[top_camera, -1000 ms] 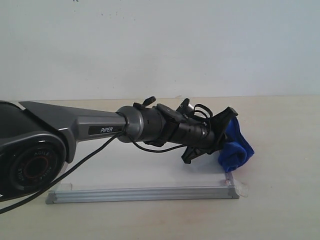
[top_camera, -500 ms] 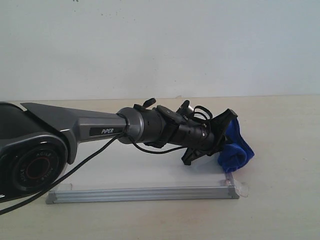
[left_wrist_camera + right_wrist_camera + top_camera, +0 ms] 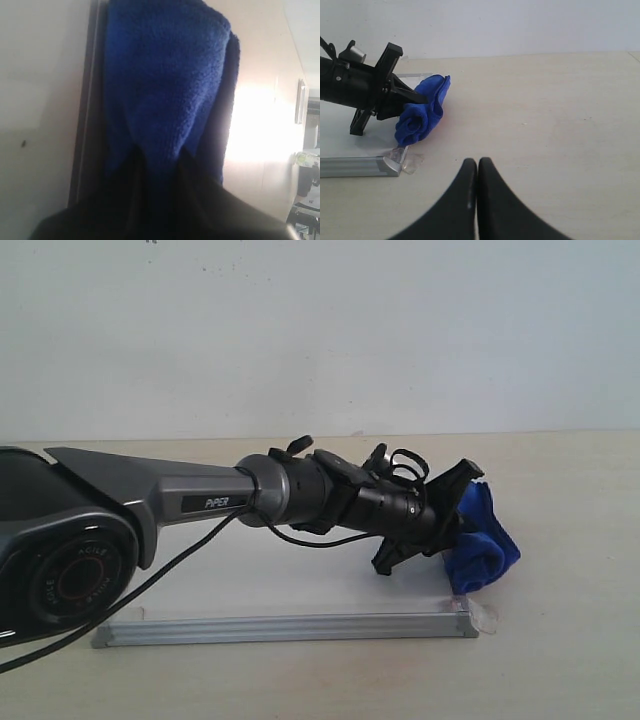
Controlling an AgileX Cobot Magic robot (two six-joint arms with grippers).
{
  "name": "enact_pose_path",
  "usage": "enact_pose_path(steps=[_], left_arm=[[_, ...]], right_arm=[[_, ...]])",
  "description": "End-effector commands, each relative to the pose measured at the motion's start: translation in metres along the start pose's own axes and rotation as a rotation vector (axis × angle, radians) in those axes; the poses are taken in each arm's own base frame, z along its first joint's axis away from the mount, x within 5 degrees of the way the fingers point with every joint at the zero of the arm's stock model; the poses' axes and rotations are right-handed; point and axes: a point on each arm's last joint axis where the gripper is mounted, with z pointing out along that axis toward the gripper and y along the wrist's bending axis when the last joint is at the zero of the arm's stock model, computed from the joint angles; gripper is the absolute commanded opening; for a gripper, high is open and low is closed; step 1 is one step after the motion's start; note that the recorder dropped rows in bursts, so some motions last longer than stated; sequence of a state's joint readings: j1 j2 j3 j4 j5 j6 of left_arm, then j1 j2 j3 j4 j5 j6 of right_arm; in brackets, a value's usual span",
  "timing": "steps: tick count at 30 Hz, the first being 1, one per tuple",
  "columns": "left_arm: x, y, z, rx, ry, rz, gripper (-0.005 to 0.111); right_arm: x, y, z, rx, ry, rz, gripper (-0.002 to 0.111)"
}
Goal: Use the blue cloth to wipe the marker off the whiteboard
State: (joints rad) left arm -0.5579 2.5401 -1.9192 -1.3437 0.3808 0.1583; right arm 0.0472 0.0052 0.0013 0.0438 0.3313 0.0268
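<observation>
Blue cloth (image 3: 484, 546) in left pincer (image 3: 460, 524), "PiPER" on its arm (image 3: 170, 492)

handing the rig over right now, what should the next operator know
Left gripper: shut on the blue cloth, at the right end of the whiteboard, by its near corner.
Right gripper: shut, empty, over the table beside the board.
Done: no red marker lines show on the board parts in view, but the left arm hides much.
Left: check the hidden area and wipe any lines.
</observation>
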Motion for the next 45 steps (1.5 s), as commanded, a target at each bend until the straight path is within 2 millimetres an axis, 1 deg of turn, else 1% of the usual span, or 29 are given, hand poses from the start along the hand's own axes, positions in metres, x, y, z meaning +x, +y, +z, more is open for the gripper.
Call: enact_pose_path(steps=[1, 9, 14, 16, 18, 26, 29, 37, 42, 45], left_arm=[[-0.001, -0.005, 0.0, 0.017, 0.006, 0.006, 0.004], [-0.003, -0.006, -0.002, 0.02, 0.003, -0.017, 0.004], [-0.015, -0.019, -0.017, 0.048, -0.015, -0.008, 0.004], [-0.019, -0.019, -0.02, 0.052, -0.009, -0.011, 0.004], [-0.018, -0.019, -0.02, 0.054, 0.0, -0.009, 0.005], [-0.017, -0.017, -0.019, 0.043, 0.007, 0.017, 0.025], [-0.017, -0.017, -0.019, 0.039, 0.006, 0.026, 0.028], [-0.017, -0.016, -0.019, 0.031, 0.004, 0.042, 0.029], [-0.018, -0.007, -0.013, 0.015, -0.012, 0.029, 0.04], [-0.016, -0.001, -0.009, 0.009, 0.005, 0.012, 0.043]], right_arm=[[-0.001, 0.0, -0.001, 0.006, -0.015, -0.002, 0.0], [-0.001, 0.0, -0.001, 0.006, -0.015, -0.002, 0.0], [-0.001, 0.0, -0.001, 0.006, -0.015, -0.002, 0.0], [-0.001, 0.0, -0.001, 0.006, -0.015, -0.002, 0.0], [-0.001, 0.0, -0.001, 0.006, -0.015, -0.002, 0.0], [-0.001, 0.0, -0.001, 0.006, -0.015, -0.002, 0.0], [-0.001, 0.0, -0.001, 0.006, -0.015, -0.002, 0.0], [-0.001, 0.0, -0.001, 0.006, -0.015, -0.002, 0.0], [-0.001, 0.0, -0.001, 0.006, -0.015, -0.002, 0.0], [-0.001, 0.0, -0.001, 0.006, -0.015, -0.002, 0.0]])
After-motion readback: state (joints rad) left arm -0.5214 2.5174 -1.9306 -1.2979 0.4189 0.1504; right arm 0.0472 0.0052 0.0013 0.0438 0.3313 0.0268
